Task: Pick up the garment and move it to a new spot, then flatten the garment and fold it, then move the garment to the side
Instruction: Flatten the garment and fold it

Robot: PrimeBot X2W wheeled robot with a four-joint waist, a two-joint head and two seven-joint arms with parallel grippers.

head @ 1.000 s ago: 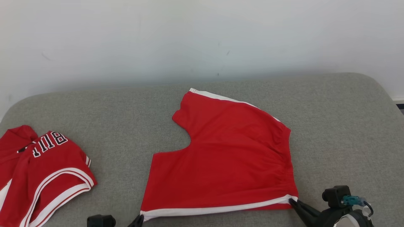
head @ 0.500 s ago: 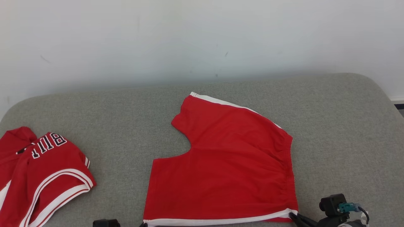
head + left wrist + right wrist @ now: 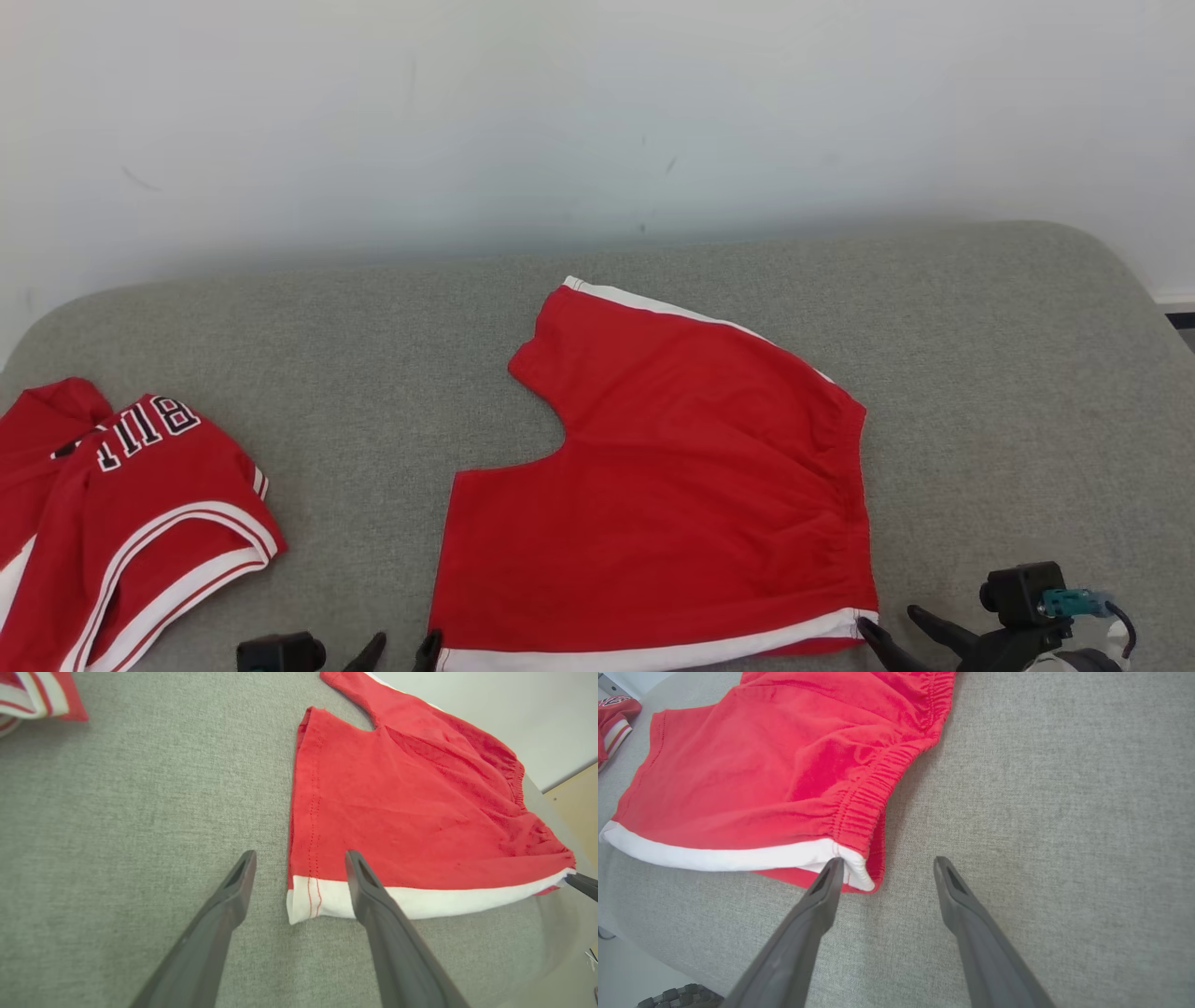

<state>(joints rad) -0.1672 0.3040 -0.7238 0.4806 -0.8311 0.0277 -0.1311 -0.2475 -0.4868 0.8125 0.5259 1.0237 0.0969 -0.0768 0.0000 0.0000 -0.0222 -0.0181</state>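
garment [image 3: 672,485], a pair of red shorts with a white side stripe, lies flat on the grey cushion [image 3: 980,373] near its front edge, with a red lettered jersey [image 3: 131,504] well apart at the left. the head view catches both grippers at the stripe's 2 ends: the left gripper [image 3: 403,646] and the right gripper [image 3: 892,623], each with fingers spread and clamped on nothing. the left wrist view adds the hem stitching, with 1 finger over the white stripe and the other over bare cushion. the right wrist view adds the gathered waistband [image 3: 868,798], its white corner at the tip of 1 finger, and a red layer under the stripe.
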